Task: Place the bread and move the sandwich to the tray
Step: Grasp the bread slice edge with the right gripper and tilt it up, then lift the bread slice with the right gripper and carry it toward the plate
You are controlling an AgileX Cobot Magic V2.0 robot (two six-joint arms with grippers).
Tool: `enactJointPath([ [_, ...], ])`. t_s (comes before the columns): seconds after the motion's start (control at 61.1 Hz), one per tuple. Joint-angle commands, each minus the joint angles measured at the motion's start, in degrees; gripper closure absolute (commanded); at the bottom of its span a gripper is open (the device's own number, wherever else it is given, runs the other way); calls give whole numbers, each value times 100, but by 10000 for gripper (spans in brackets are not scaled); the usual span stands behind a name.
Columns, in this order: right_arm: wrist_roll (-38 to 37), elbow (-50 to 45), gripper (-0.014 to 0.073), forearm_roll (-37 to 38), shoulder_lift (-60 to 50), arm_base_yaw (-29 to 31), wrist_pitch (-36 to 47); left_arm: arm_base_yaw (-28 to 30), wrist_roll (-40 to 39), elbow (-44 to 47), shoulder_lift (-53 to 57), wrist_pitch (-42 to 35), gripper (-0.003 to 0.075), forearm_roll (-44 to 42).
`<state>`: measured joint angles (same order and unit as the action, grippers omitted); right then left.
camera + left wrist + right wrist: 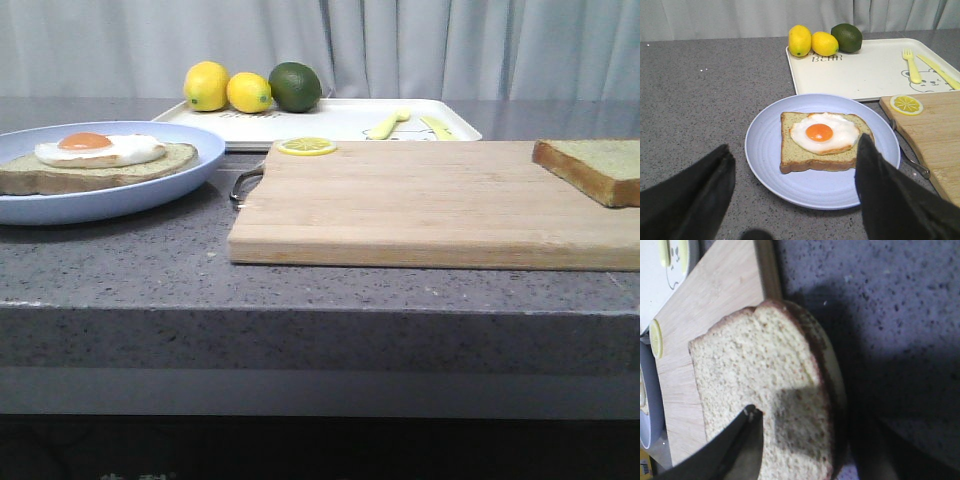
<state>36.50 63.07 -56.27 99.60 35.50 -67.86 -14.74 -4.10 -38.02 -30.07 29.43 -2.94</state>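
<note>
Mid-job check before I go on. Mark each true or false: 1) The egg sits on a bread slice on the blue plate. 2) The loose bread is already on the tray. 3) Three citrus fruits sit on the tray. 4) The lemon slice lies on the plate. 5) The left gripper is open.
1) True: the egg lies on a slice on the plate.
2) False: the bread is on the cutting board.
3) True: two lemons and a lime sit on the tray.
4) False: the lemon slice is on the board.
5) True: the left gripper is open.
</note>
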Motion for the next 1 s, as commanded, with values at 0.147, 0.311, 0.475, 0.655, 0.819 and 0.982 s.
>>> enactJointPath([
  [0.147,188,170,374,-477,-169,27,-733,-43,0,-156,-63,-454,229,-11],
  [0.311,188,170,482,-513,-169,27,-782,-43,0,-156,-63,-454,229,-45],
  [0.475,188,177,510,-673,-249,27,-892,-43,0,-156,-63,-454,229,-80],
  [0.655,193,177,509,-693,-488,27,-892,-43,0,-156,-63,-454,229,-115],
  [0.819,193,177,509,-901,-730,27,-892,-43,0,-156,-63,-454,229,-127],
  [0.982,193,177,509,-1102,-997,27,-892,-43,0,-156,-63,-454,229,-139],
])
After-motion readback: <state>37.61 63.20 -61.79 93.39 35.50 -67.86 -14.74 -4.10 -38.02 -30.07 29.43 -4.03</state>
